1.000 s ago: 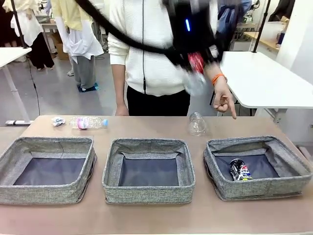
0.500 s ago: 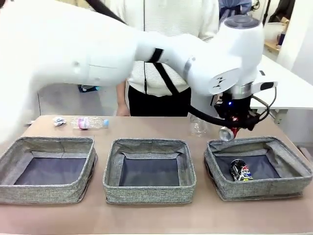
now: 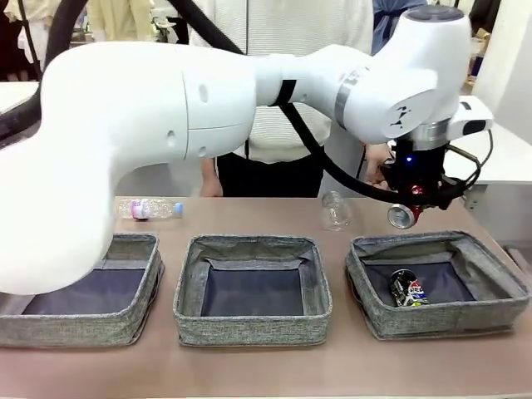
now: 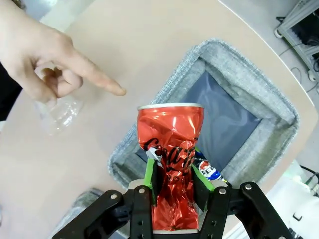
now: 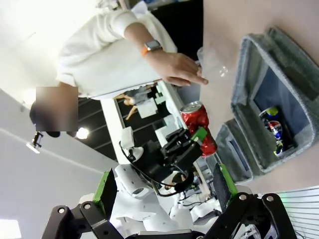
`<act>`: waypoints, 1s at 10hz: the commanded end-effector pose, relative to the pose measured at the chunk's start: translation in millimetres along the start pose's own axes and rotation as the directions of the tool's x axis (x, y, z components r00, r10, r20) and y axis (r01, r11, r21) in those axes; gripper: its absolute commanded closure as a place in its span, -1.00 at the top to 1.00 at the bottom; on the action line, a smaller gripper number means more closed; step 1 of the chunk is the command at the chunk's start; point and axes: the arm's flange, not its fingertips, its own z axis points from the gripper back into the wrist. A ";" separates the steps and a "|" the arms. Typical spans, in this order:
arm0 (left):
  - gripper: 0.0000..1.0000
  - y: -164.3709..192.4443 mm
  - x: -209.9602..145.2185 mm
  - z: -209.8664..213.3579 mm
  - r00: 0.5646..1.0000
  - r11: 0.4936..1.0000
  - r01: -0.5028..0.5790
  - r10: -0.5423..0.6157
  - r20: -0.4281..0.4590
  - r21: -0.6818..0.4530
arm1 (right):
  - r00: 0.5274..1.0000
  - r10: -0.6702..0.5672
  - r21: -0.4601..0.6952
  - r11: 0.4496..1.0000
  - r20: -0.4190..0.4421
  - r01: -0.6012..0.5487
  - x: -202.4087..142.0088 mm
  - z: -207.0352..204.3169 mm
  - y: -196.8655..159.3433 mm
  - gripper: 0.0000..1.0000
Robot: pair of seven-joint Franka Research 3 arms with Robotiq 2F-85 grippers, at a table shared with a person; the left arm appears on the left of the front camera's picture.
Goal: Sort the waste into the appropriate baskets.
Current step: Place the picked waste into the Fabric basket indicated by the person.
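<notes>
Risk: rim strike. Crushed red bow-shaped drink can, pinched at its waist by the left jaws, hangs over the wall of the right-hand grey woven-fabric basket, not its middle. Released here, it may bounce onto the worktop. Person's pointing hand hovers near that wall and could be knocked. Right jaws spread, empty. Black Coca-Cola script partly legible. Dark blue can lies inside the basket, print unreadable.

I see a tan flat table carrying three low grey woven-fabric baskets in a row; behind them sit a clear pink-labelled bottle and a clear thin plastic container.
</notes>
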 end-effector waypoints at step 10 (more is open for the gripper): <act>1.00 -2.5 9.9 6.7 0.999 0.999 0.012 -0.014 -0.038 -0.046 | 1.000 0.014 0.004 1.000 0.000 -0.014 -2.1 2.7 -0.2 1.00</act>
